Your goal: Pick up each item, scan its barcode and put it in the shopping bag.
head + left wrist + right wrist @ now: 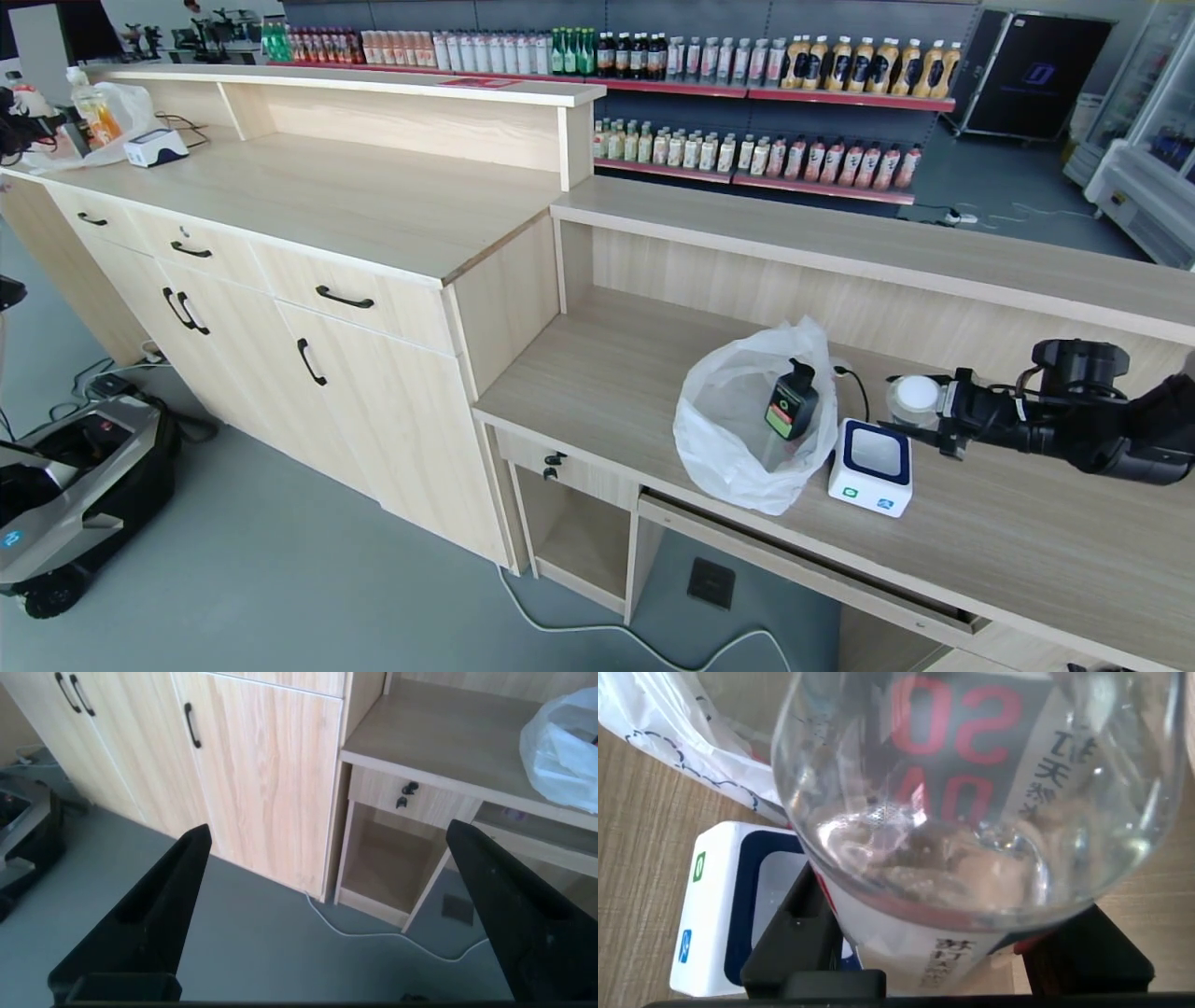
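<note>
Pinching a clear bottle (913,394), the right gripper (926,418) holds it close by the scanner (871,467) beside the shopping bag (724,420).

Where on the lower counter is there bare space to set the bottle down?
Bare wood lies left of the shopping bag, up to the tall cabinet, and along the front edge right of the scanner. Crowded where bag, scanner and the bottle in the right gripper meet.

Light wood counter (607,373), translucent shopping bag (733,448) on it, white scanner (873,467) just beside
</note>
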